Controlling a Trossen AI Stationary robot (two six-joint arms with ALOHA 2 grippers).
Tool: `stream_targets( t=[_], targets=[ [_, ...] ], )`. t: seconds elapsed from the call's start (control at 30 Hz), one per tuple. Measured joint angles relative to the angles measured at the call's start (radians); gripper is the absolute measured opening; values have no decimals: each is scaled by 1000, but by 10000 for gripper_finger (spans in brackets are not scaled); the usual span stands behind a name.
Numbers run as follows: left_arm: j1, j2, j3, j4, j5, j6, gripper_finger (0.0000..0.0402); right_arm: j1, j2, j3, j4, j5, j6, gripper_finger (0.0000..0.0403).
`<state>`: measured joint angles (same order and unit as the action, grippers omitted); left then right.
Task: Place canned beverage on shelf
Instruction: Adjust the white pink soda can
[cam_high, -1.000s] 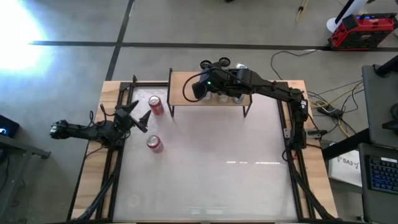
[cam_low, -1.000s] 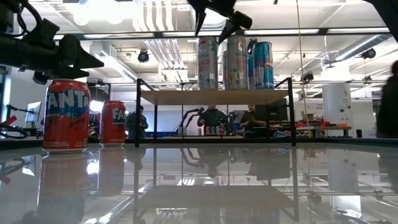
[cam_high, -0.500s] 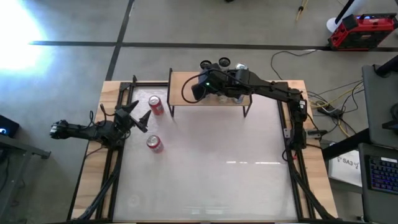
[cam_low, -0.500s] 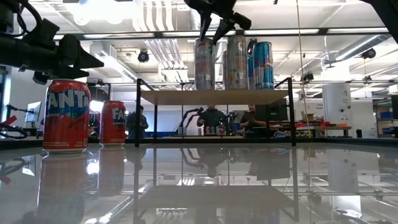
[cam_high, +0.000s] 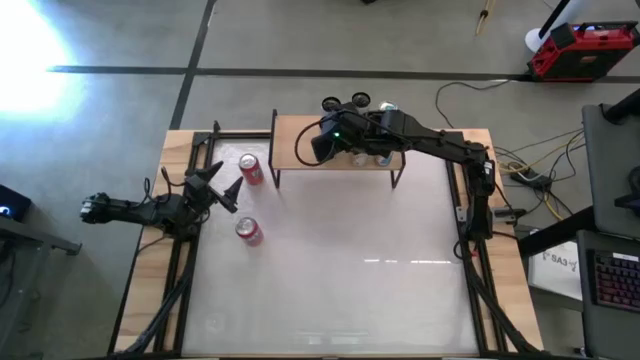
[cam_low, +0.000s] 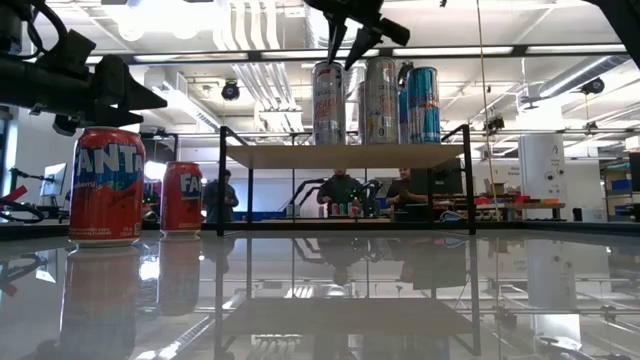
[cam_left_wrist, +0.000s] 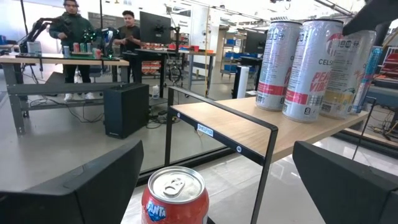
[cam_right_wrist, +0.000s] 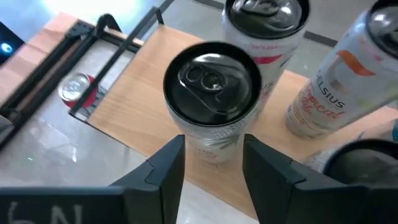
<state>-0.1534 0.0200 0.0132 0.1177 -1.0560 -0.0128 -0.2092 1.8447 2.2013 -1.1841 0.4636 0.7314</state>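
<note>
My right claw (cam_high: 320, 147) hangs over the near-left part of the shelf (cam_high: 288, 140). Its two fingers (cam_right_wrist: 168, 163) are drawn in only part of the way, and it grips nothing. Straight below the fingertips, with clear air between, a tall silver can (cam_right_wrist: 211, 93) stands upright on the light wooden top. The low view shows the same can (cam_low: 328, 100) directly under my claw (cam_low: 348, 42), untouched.

Beyond that can from my claw stands a second silver can with a pink band (cam_right_wrist: 267, 25). A white and orange Celsius can (cam_right_wrist: 348, 81) stands off to one side, and both are upright on the shelf. From table height they form a row running to the right of my claw, with a blue can (cam_low: 423, 104) at the far end.

My left claw (cam_high: 226, 180) hovers well away, over the left side of the tabletop (cam_high: 350, 280). Its fingers (cam_left_wrist: 93, 186) are spread wide and empty. A red Fanta can (cam_left_wrist: 174, 196) stands upright just ahead of it, in line with the gap between the fingers and not touched. The shelf's black frame is right behind the can. A second Fanta can (cam_high: 248, 231) stands on the tabletop beside that claw, on the side away from the shelf.
</note>
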Motion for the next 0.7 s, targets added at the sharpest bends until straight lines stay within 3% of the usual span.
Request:
stream_targets(
  t=[0.3, 0.7],
  targets=[
    [0, 0, 0, 0, 0, 0, 398, 6, -11, 39, -7, 12, 36, 200],
    [0, 0, 0, 0, 0, 0, 398, 6, -6, 36, 44, 48, 35, 324]
  ],
)
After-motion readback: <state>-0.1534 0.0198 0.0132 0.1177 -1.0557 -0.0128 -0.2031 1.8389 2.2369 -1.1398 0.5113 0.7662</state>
